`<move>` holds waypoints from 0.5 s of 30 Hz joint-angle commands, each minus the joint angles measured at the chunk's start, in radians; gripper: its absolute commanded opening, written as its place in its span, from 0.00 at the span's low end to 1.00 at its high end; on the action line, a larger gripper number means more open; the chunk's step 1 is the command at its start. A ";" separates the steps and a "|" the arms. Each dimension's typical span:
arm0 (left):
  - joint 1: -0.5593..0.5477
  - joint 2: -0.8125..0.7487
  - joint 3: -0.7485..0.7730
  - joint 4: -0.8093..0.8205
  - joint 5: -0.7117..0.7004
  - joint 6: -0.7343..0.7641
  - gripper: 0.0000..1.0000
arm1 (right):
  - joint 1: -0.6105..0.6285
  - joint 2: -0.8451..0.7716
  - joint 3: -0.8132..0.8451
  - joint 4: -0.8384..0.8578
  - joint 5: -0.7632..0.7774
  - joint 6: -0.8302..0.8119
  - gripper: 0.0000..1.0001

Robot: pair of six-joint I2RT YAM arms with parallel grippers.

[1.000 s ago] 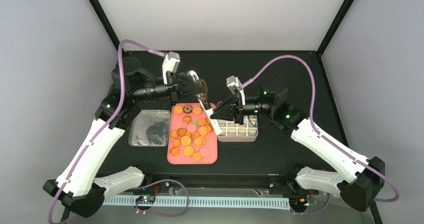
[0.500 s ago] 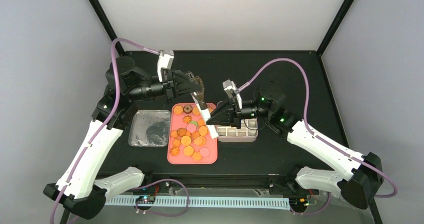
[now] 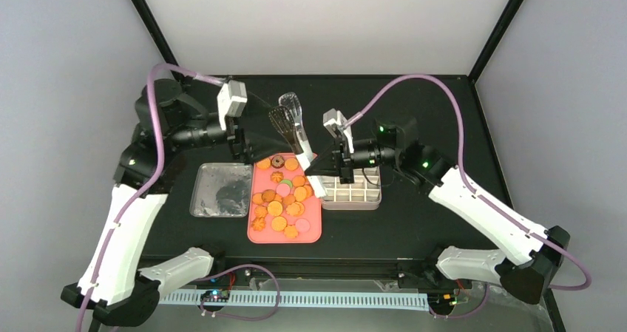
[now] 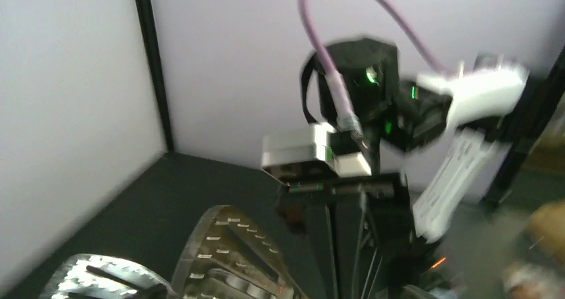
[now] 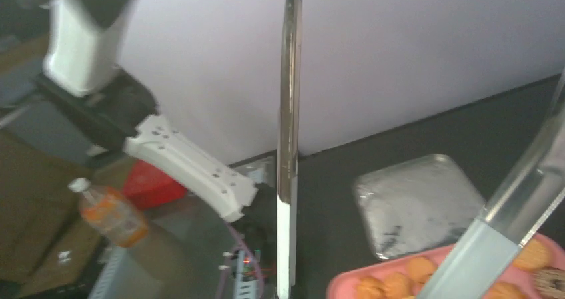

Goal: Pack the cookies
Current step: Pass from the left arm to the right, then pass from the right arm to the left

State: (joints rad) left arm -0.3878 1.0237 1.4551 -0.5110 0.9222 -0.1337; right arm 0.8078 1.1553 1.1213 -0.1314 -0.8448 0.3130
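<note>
Cookies (image 3: 281, 202): about two dozen lie loose in the pink tray (image 3: 285, 239). Most are orange rounds, with a brown ring at the far end and a few pink and green. None shows in the tin, so packing looks barely begun.
Pink tray: it sits mid-table, between the silver square tray (image 3: 220, 190) on its left and the white gridded tin (image 3: 351, 205) just beside its right edge. With source and destination side by side, each carry is short.
White gridded tin: the compartments that show look empty, and the right arm hides its far side.
Tongs (image 3: 287, 116): they are held tilted over the pink tray's far right corner. The white handle is low, and the slotted metal heads are high, apart and clear of the cookies.
Right gripper (image 3: 323, 171): its jaws are pressed together on the tongs' white handle, low down, likely so this arm can use them as its picker.
Left gripper (image 3: 255, 129): it sits beside the tongs' heads, seemingly not touching them. It is black against black and its wrist view shows the heads and the right arm but not its own jaws, so I cannot tell how its jaws stand.
Next move: the heads probably need tipping down toward a cookie.
</note>
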 commanded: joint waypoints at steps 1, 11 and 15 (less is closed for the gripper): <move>0.006 -0.004 0.200 -0.434 -0.056 0.775 0.96 | 0.011 0.082 0.167 -0.488 0.225 -0.271 0.01; -0.068 -0.083 0.114 -0.740 -0.374 1.424 0.82 | 0.178 0.408 0.469 -0.841 0.635 -0.408 0.01; -0.085 -0.165 -0.069 -0.700 -0.453 1.496 0.73 | 0.218 0.453 0.547 -0.845 0.625 -0.421 0.01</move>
State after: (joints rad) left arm -0.4568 0.9146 1.5070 -1.1454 0.5945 1.1595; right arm 0.9913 1.6112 1.5711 -0.9039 -0.2920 -0.0578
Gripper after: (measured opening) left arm 0.763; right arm 0.009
